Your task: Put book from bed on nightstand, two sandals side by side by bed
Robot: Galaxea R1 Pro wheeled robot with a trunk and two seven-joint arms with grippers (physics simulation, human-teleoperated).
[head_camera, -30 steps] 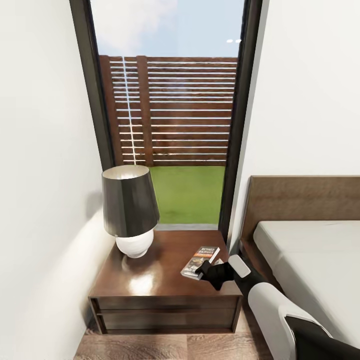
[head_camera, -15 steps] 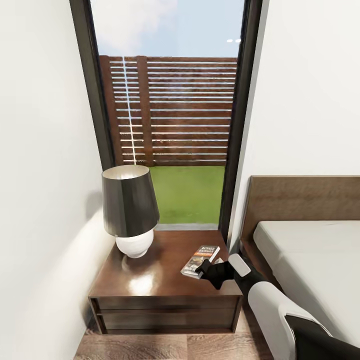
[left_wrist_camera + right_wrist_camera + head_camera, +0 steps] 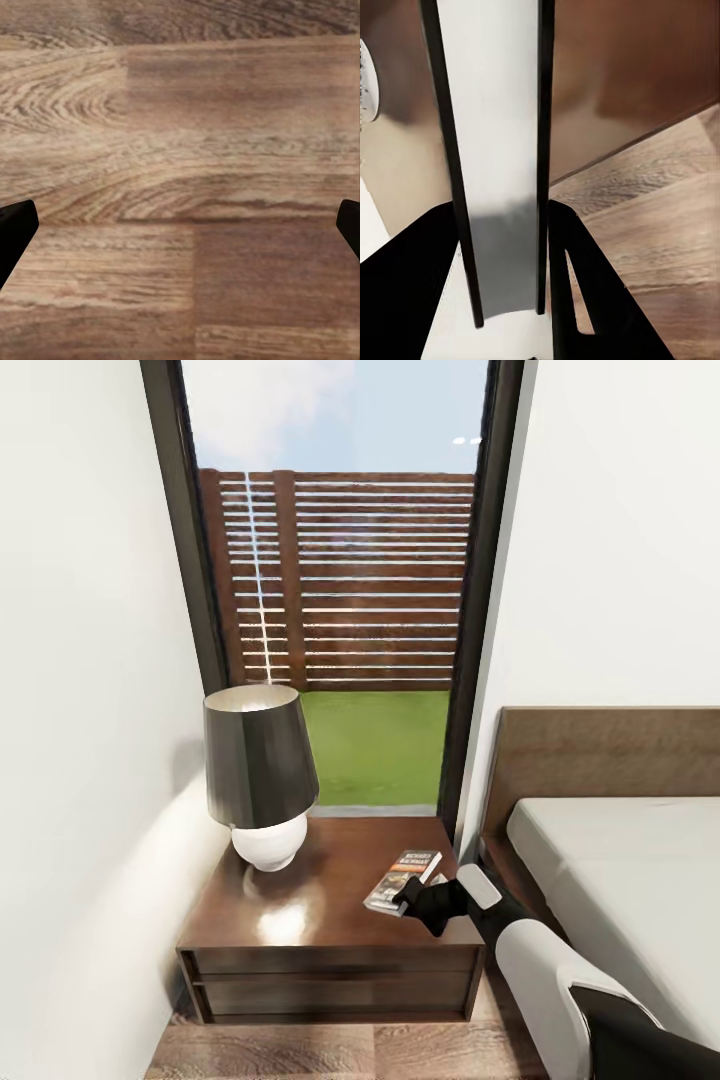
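Observation:
The book (image 3: 405, 878), dark with an orange band, sits over the right front part of the nightstand (image 3: 310, 905), its far end raised a little. My right gripper (image 3: 413, 901) is shut on its near edge. In the right wrist view the book (image 3: 499, 150) runs edge-on between the two black fingers (image 3: 574, 255), white pages between dark covers, with the glossy nightstand top (image 3: 630, 67) beneath. I cannot tell whether the book touches the top. The bed (image 3: 620, 860) lies to the right. My left gripper (image 3: 180, 232) is open over the plank floor (image 3: 180, 112).
A lamp (image 3: 258, 775) with a dark shade and white base stands on the nightstand's left rear. Behind it a tall dark-framed window (image 3: 340, 610) shows grass and fence. White walls close in on the left and behind the headboard (image 3: 600, 750).
The head view has shifted up by a few pixels. The book and the right gripper hold the same pose over the nightstand.

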